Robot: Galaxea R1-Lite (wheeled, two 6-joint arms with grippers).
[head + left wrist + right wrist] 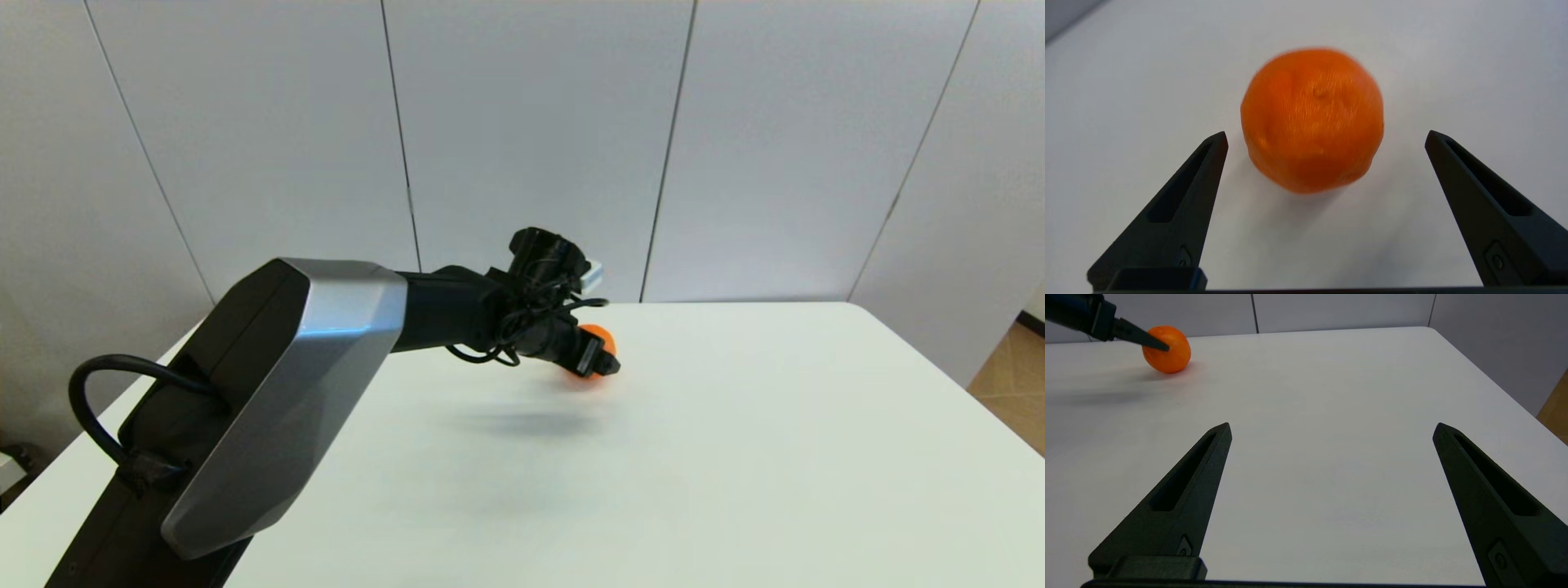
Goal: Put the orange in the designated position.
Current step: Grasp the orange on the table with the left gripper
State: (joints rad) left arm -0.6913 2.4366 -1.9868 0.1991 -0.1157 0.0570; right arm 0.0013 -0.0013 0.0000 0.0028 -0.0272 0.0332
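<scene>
Left gripper: reaches out over the far middle of the counter at the end of the extended left arm; its two black fingers are spread wide, one on each side of the orange, and neither touches the peel in the left wrist view.

Left arm: black and silver, crosses the head view from the lower left toward the centre, with loose black cables bunched at the wrist.

Orange: small, round, bright orange, with dimpled peel; it sits on the bare counter between the spread fingers and slightly beyond their tips. In the head view only a part of it shows behind the gripper; in the right wrist view it lies far off, with one finger tip of the left gripper across its near side.

Shadow: a soft grey patch lies on the counter under the left arm, on the near side of the orange.

Right gripper: hovers low over the near right part of the counter, well apart from the orange; its fingers stand wide apart with nothing between them.

Counter: plain white, with a rounded far right corner.

Wall: pale grey panels with thin vertical seams, rising just behind the far edge of the counter.

Floor: a strip of tan surface shows past the right edge of the counter.
</scene>
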